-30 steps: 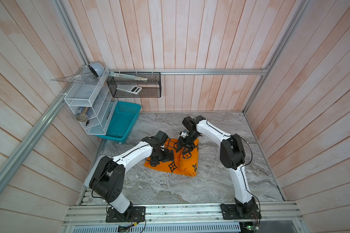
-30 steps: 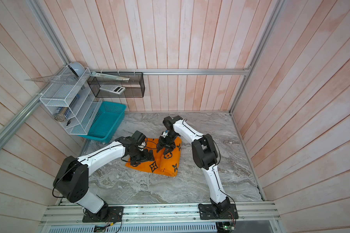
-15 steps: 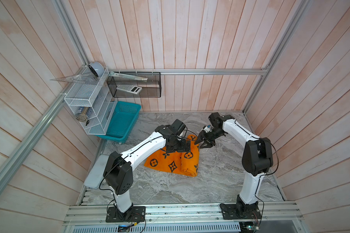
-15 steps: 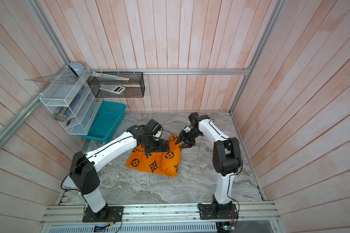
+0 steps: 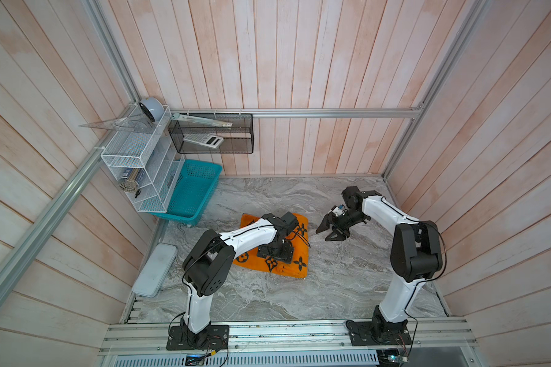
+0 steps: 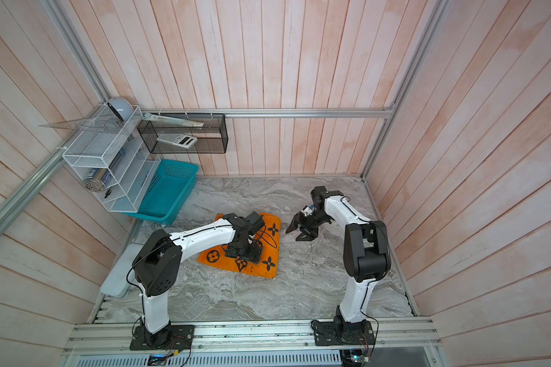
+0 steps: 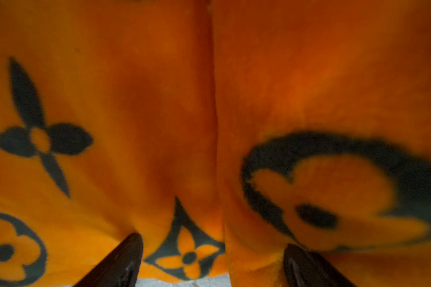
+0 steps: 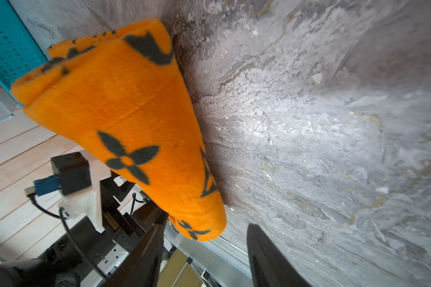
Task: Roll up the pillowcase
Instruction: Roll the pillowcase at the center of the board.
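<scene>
**Both arms repositioned; roll part-formed, cloth unheld**

Compared with a second ago, when both grippers worked close together at the cloth's middle, they now stand apart. Far left, the teal basket is unchanged and well clear.

Next, the pillowcase lies at the centre of the marble table, in much the same place. Its left portion is flat and a thick rolled bulge runs along its right edge.

The left gripper points down astride the left edge of that bulge, one finger over the flat portion and the other over the bulge. The wrist view shows its fingers spread wide over the cloth, with nothing pinched. Whether the tips press into the pile cannot be told.

To the right, the right gripper has withdrawn to bare marble near the roll. Its jaws are parted and empty.

Handling assessment: the fabric looks plush, light and limp. It will probably sag when lifted, and a loose roll is likely to spring open once released. The pile should offer fair friction.

Recommended hold: take the bulge near both ends, pinching the thick layers together. Then turn it leftward over the remaining flat cloth.
</scene>
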Controlling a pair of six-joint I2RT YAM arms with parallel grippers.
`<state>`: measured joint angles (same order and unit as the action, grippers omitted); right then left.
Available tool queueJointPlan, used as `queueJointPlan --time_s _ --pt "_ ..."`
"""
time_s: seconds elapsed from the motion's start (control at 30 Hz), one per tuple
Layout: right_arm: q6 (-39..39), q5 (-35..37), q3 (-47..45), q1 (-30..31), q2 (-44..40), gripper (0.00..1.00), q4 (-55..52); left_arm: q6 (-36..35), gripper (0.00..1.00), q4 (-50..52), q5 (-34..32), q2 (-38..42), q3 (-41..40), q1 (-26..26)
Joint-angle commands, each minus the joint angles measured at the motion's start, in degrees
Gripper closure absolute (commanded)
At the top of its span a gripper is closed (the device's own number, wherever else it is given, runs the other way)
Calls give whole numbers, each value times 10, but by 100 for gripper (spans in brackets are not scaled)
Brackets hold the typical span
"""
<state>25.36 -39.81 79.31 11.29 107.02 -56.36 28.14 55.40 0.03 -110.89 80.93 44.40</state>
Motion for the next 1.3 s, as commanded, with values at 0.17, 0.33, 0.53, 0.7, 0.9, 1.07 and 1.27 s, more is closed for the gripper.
queueJointPlan --time_s 0.17,0.33,0.53,0.7,0.9,1.07,1.27 --pt "-58 -49 -36 73 15 28 75 38 9 -51 -54 21 -68 -38" --pt "-61 -51 -45 97 27 23 102 45 10 -70 -35 32 -94 -56" --pt "-64 -53 -32 127 37 23 114 41 10 -71 -25 33 -94 -58" --pt "-69 -55 -7 152 66 30 99 45 10 -76 -18 34 -95 -60" --pt "-63 -69 2 161 106 79 94 75 8 -117 65 58 -107 -89" --pt "-38 -24 -2 146 98 100 73 127 0 -164 163 101 -128 -136" --pt "-62 23 -17 112 63 100 -7 155 0 -200 142 146 -150 -212"
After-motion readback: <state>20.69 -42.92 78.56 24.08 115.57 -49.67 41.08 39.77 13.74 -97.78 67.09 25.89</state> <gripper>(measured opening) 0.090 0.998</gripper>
